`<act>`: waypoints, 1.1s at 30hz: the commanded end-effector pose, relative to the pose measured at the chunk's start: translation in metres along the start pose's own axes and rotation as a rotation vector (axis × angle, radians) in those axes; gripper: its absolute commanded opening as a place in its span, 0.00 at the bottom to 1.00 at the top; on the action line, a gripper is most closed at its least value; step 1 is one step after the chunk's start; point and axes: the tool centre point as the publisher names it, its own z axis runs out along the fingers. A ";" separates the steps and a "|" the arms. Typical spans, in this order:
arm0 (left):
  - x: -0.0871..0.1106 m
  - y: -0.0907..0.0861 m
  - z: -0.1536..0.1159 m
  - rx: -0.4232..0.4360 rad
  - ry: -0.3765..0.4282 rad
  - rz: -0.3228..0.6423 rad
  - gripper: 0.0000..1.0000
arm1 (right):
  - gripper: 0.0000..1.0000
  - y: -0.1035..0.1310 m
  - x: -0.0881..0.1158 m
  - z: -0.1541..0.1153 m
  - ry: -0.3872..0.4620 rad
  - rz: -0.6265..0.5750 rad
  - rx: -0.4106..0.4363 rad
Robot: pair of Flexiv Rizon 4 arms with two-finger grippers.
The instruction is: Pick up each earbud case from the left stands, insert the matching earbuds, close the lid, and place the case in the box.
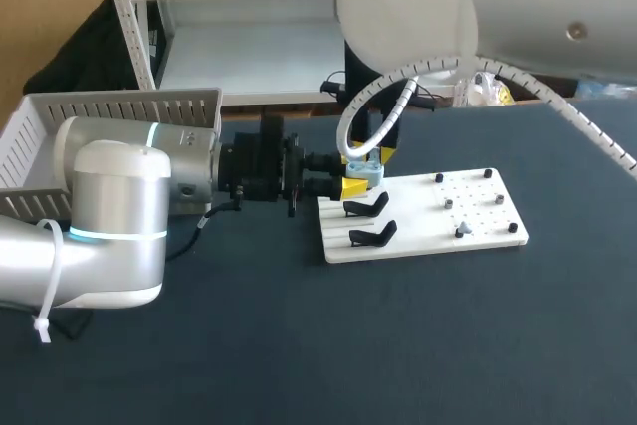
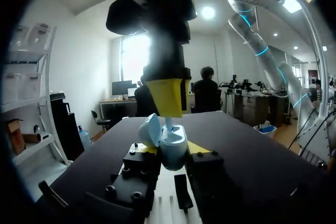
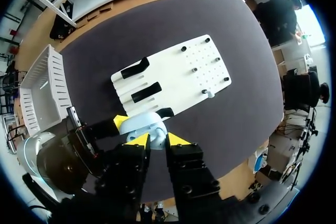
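**Dark table, white board**

A dark, matte table [image 1: 398, 345] spreads across the scene. On it lies a flat white board [image 1: 418, 214], set slightly askew to the table's edges. The board's right half carries rows of small holes [image 1: 473, 196] and several short black pegs [image 1: 488, 173] standing upright, two of them at its right corners. Thin parallel slots [image 3: 122, 92] are cut in the board's left half, running along its length.

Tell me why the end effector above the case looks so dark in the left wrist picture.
Left wrist view: bright light behind the right end effector glares around it, leaving it a dark shape over the case. Head view: even light, sheen on the left arm. Right wrist view: no glare on the case.
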 end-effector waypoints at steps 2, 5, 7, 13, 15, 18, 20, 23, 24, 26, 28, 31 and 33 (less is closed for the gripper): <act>0.001 -0.002 0.000 -0.005 -0.003 0.002 0.00 | 0.00 0.001 -0.002 0.000 0.006 0.002 0.006; 0.001 -0.002 0.000 -0.005 -0.003 0.002 0.00 | 0.00 0.001 -0.002 0.001 0.007 0.003 0.007; 0.001 -0.002 0.000 -0.005 -0.003 0.002 0.00 | 0.00 0.001 -0.002 0.002 0.010 0.002 0.008; 0.001 -0.002 0.000 -0.005 -0.003 0.002 0.00 | 0.00 0.002 -0.001 0.005 0.022 0.000 0.012; 0.001 -0.002 0.000 -0.005 -0.003 0.002 0.00 | 0.24 0.002 -0.001 0.006 0.025 0.000 0.014; 0.001 -0.002 0.000 -0.005 -0.003 0.002 0.00 | 0.35 0.003 -0.001 0.006 0.027 -0.001 0.016; 0.001 -0.002 0.000 -0.005 -0.003 0.002 0.00 | 0.42 0.003 0.000 0.006 0.027 -0.002 0.014; 0.001 -0.002 0.000 -0.005 -0.003 0.002 0.00 | 0.42 0.001 0.002 0.001 0.015 -0.002 0.002; 0.001 -0.002 0.000 -0.005 -0.003 0.002 0.00 | 0.42 0.000 0.003 -0.002 0.007 -0.002 -0.008; 0.001 -0.002 0.000 -0.005 -0.003 0.002 0.00 | 0.41 -0.006 0.006 -0.010 -0.013 0.000 -0.027; 0.001 -0.002 0.000 -0.005 -0.003 0.002 0.00 | 0.39 -0.014 0.009 -0.017 -0.028 0.006 -0.052; 0.001 -0.002 0.000 -0.005 -0.003 0.002 0.00 | 0.35 -0.031 0.012 -0.027 -0.065 0.000 -0.116; 0.001 -0.002 0.000 -0.005 -0.003 0.002 0.00 | 0.34 -0.043 0.012 -0.027 -0.098 -0.008 -0.146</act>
